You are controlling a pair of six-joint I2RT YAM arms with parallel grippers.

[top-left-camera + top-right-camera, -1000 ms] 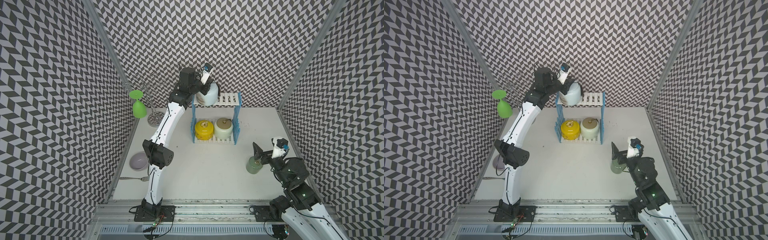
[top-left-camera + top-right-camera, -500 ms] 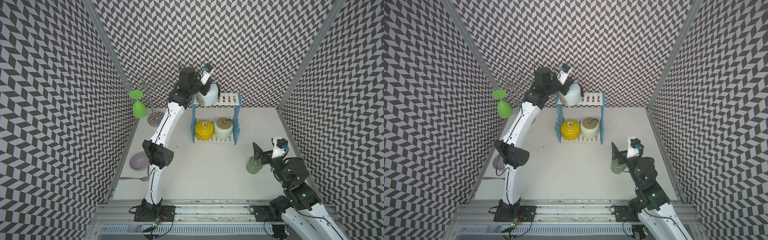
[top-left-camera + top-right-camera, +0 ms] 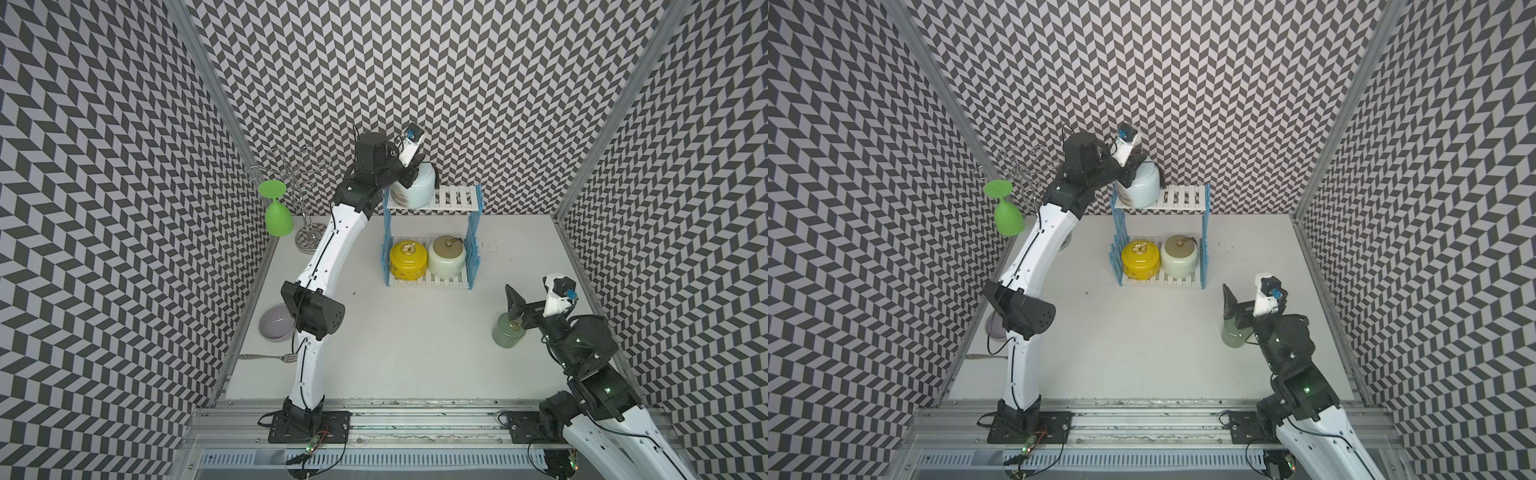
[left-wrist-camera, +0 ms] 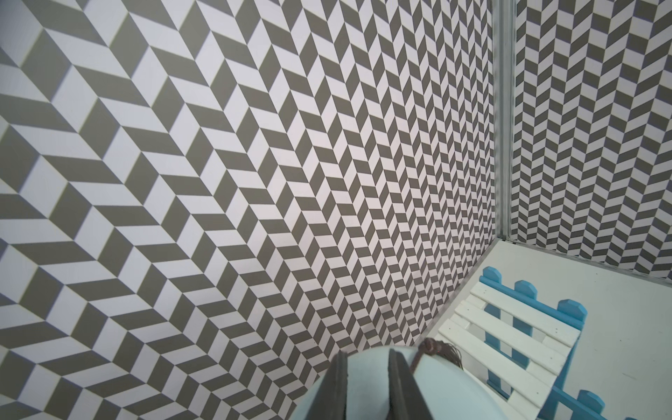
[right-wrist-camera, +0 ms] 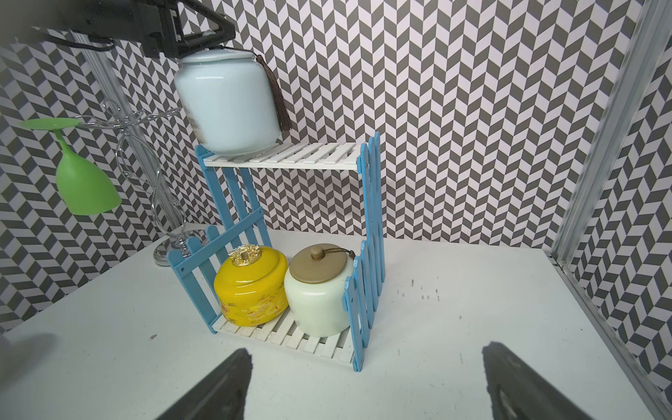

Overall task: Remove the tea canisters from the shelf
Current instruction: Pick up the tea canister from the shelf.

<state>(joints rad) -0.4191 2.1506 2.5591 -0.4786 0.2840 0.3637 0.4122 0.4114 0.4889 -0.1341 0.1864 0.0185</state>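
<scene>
The shelf [image 3: 455,197] stands at the back of the table. A pale blue tea canister [image 3: 417,189] with a brown tassel rests at the left end of its top board [image 5: 312,156]. My left gripper [image 4: 367,385] is shut on the top of that canister's lid [image 4: 454,392], reaching in from the left [image 3: 1131,166]. On the bottom board stand a yellow canister [image 3: 407,259] and a cream canister with a tan lid [image 3: 446,257]. A small sage green canister [image 3: 505,334] is on the table at the right. My right gripper [image 5: 363,385] hangs open well above it, empty.
A green goblet [image 3: 277,216] hangs upside down from a chrome wire stand [image 3: 307,237] at the back left. A lilac bowl [image 3: 275,323] and a fork [image 3: 270,357] lie along the left wall. Patterned walls close in three sides.
</scene>
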